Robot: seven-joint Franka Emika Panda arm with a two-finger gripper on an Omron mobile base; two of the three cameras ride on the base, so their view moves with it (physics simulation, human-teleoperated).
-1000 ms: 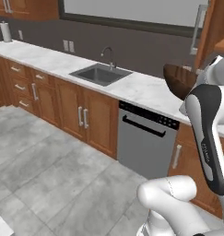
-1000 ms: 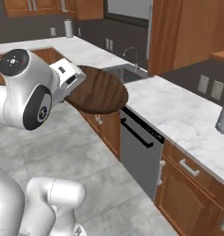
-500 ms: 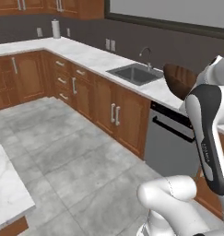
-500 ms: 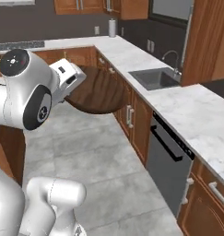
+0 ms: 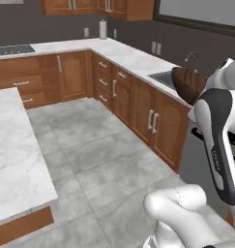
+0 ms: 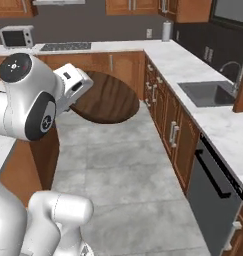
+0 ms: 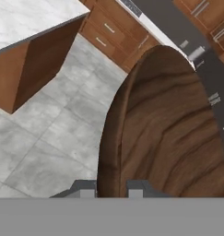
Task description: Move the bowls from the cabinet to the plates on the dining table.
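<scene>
My gripper (image 7: 111, 189) is shut on the rim of a dark brown wood-grained bowl (image 7: 168, 129), which I hold on edge in the air. In the right base view the bowl (image 6: 107, 98) hangs from the gripper (image 6: 79, 95) over the floor, between the counter run and the dining table. From the left base the bowl (image 5: 186, 83) shows beside my upper arm. The dining table (image 5: 12, 145) is a white marble top on a brown base (image 7: 37, 60), to my left. The plates are out of view. A brown strip by the sink may be the cabinet's door; I cannot tell.
An L-shaped marble counter (image 5: 124, 53) on wooden base cupboards runs along the far wall and the right. It holds a sink (image 6: 208, 92), with a dishwasher (image 6: 213, 195) below. A microwave (image 6: 15, 36) and a paper roll (image 5: 103, 29) stand at the back. Grey tiled floor (image 5: 90, 150) lies between.
Both base views have swung as the base turned: the sink counter slid right and the dining table came into view on the left. The bowl stays in the gripper.
</scene>
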